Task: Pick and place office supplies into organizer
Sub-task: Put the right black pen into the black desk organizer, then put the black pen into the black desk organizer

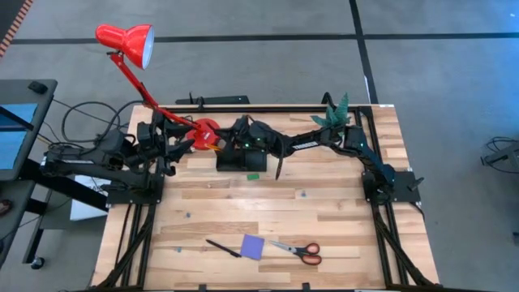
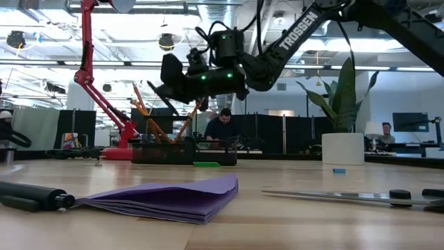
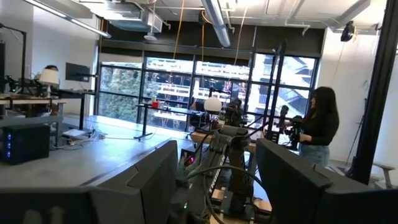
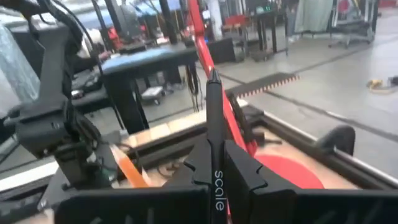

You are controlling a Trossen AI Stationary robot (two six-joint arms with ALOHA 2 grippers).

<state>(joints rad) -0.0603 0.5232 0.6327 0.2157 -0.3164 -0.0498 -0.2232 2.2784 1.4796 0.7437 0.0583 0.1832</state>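
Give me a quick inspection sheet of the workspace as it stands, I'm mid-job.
Surface: wooden table, bare boards through the middle.
Job's things: organizer at the far edge with orange pencils standing in it; green eraser beside it; purple notepad, black pen and red-handled scissors lie at the near edge.
Clutter: red desk lamp and potted plant at the far edge.
Grippers: right gripper shut on a black pen over the organizer; left gripper open, parked at the left side.
Cables: bundle off the table's left side.
Surroundings: people at desks behind.
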